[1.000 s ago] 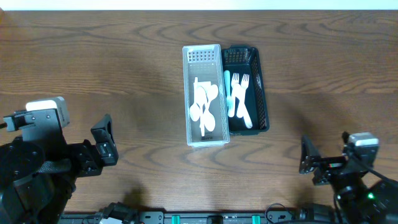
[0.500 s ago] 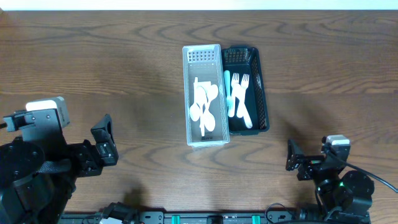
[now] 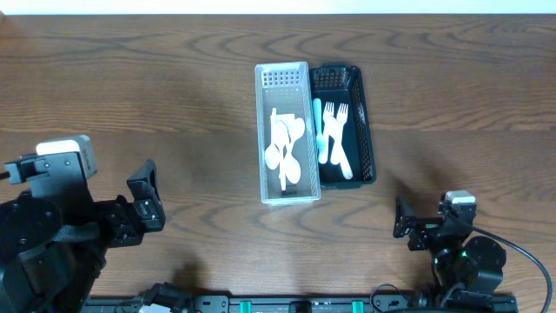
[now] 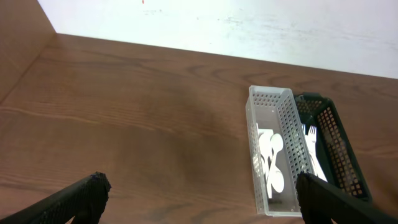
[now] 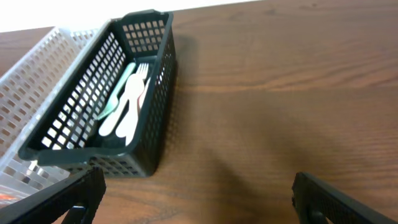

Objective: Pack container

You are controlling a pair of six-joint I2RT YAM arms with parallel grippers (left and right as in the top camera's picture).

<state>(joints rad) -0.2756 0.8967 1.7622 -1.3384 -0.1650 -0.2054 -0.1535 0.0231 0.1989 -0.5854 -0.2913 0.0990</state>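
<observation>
1. Baskets: a white basket [image 3: 287, 130] and a black basket [image 3: 365, 130] stand side by side on the bench [image 3: 130, 87], with their long walls touching.
2. The white basket holds a loose pile of white spoons [image 3: 285, 149]. The black basket holds white forks [image 3: 339, 143] and one teal utensil [image 3: 318, 122] lying along its inner wall.
3. The left tool [image 3: 146, 200] hangs over bare bench with its jaws spread wide and nothing between them. In its wrist view the two fingers [image 4: 74, 199] show only at the lower corners of the frame.
4. From the left tool, the white basket is well ahead and over toward its right finger. The black basket is just beyond it on the far side. Both are well apart from the tool.
5. The right tool [image 3: 405, 226] is also wide open and holds nothing. Its fingers [image 5: 323, 199] sit at the lower corners of its wrist view, with wood grain filling the gap.
6. From the right tool, the black basket lies ahead and toward its left finger, near but not touching, with its near end wall facing the tool. The white basket is further out on that same side, partly cut off by the frame edge.
7. All the cutlery lies inside the two baskets, and neither tool touches a basket.
</observation>
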